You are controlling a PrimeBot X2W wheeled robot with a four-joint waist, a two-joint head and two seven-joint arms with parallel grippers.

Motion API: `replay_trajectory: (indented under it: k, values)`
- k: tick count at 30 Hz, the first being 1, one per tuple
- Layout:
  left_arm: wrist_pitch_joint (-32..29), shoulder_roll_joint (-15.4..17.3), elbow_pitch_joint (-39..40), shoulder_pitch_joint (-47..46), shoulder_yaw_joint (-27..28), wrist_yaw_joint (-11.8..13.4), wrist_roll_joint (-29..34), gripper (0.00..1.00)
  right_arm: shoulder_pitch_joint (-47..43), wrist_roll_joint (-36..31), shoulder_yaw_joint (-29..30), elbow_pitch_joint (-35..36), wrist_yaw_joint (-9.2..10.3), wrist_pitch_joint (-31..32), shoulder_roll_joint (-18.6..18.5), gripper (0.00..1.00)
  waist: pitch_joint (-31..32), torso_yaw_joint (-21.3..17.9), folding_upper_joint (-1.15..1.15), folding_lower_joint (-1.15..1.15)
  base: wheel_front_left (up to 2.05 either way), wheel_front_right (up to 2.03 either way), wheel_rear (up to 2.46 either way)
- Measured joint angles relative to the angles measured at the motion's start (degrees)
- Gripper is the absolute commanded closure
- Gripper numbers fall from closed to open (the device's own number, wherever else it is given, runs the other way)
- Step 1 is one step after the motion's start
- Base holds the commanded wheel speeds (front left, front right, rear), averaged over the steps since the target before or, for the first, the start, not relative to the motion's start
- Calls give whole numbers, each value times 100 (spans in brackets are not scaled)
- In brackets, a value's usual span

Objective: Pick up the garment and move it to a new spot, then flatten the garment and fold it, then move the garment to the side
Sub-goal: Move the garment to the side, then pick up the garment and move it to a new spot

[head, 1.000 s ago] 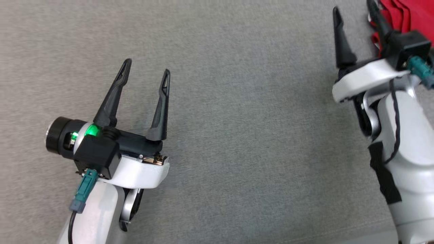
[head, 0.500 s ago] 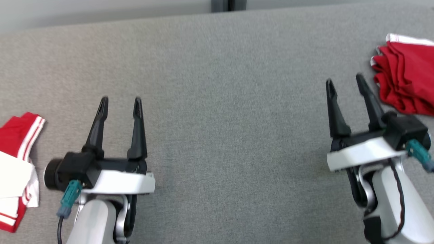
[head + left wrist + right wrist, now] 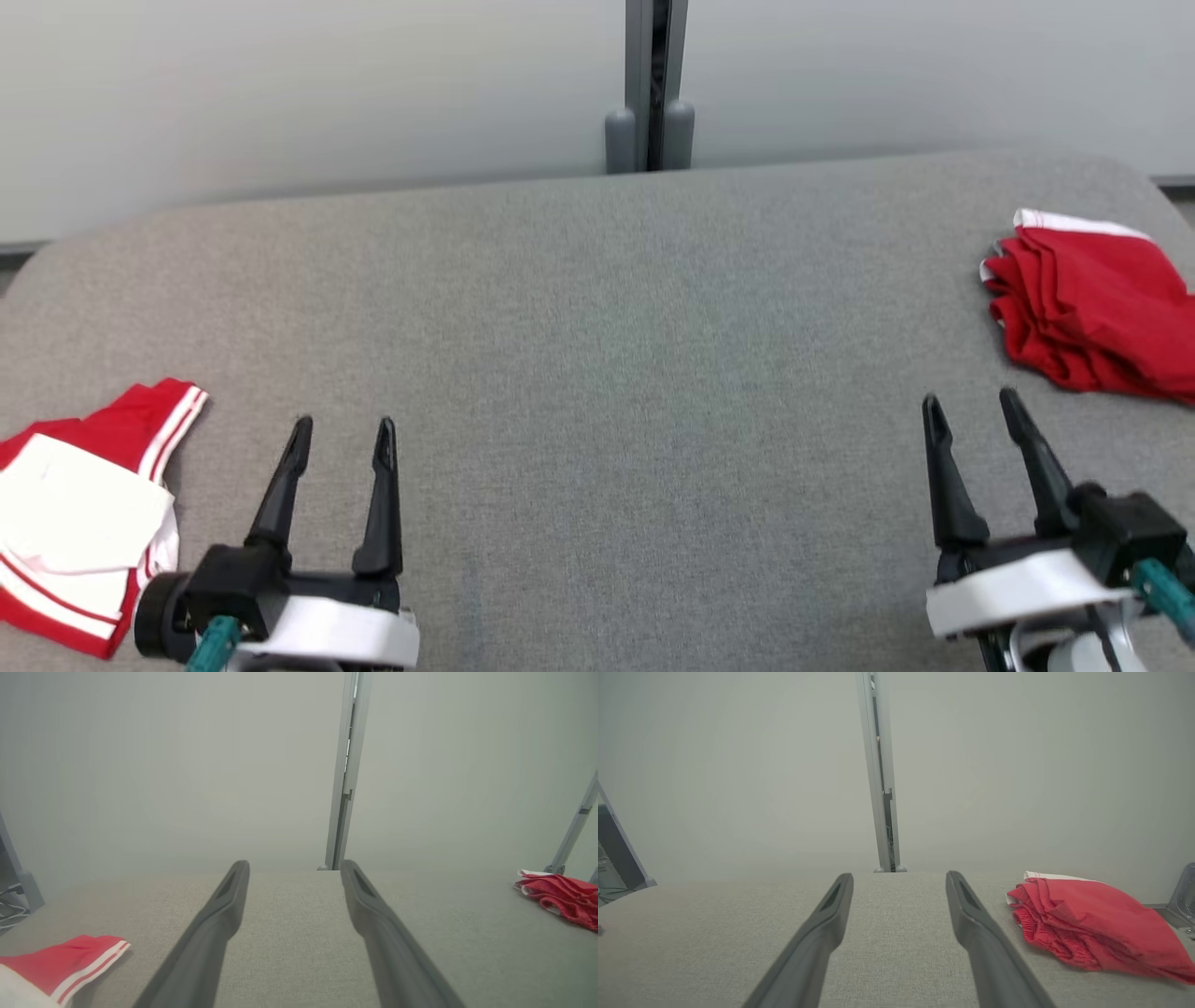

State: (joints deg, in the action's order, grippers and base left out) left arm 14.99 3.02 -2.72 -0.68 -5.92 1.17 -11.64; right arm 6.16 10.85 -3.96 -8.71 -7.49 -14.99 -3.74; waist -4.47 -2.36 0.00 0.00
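Grey fabric counter (image 3: 597,373), pale wall (image 3: 280,93) behind. Left jaws: wide open, empty. Right jaws: wide open, empty. Red garment (image 3: 1092,308): bunched, far right, near right jaws, not touching. Red-and-white garment (image 3: 84,523): left edge, beside left jaws.

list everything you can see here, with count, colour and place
grey fabric-covered table: 1, grey, spans the head view
red folded cloth garment with white edge: 1, red and white, far right of the table
red cloth garment with white stripes and white panel: 1, red and white, near left of the table, partly cut off
grey metal upright post: 1, grey, behind the table's far edge, centre
grey metal slanted strut: 1, grey, beyond the folded garment
pale wall panels: pale grey, behind the table
left end effector: 1, dark fingers, open, lower left
right end effector: 1, dark fingers, open, lower right
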Motion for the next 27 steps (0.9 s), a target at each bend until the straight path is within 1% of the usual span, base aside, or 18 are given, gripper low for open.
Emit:
replay_trajectory:
  k: [2, 4, 6, 12, 22, 27]
  values:
    - [0, -10, -34, 125, 12, -29, 142, 0, -216, -7, 12, 35, 0, 0, 10, 0, 141, 15, 0, 0, 0, 0, 0]
    - [0, -10, -54, 246, 26, -112, 179, 0, -404, 38, 21, 47, 0, 0, 25, 0, 265, 25, 0, 0, 0, 0, 0]
    - [0, -16, -68, 332, 30, -119, 315, 0, -562, 66, 13, 104, 0, 0, 31, 0, 347, 38, 0, 0, 0, 0, 0]
    - [0, -19, -63, 466, 120, -136, 390, 0, -884, 115, 16, 232, 0, 0, 51, 0, 392, 73, 0, 0, 0, 0, 0]
    - [0, -19, -127, 483, 155, -134, 303, 0, -952, 114, 76, 259, 0, 0, 78, 0, 367, 81, 0, 0, 0, 0, 0]
    - [0, -21, -149, 376, 149, -111, 268, 0, -930, 115, 29, 263, 0, 0, 83, 0, 361, 175, 0, 0, 0, 0, 0]
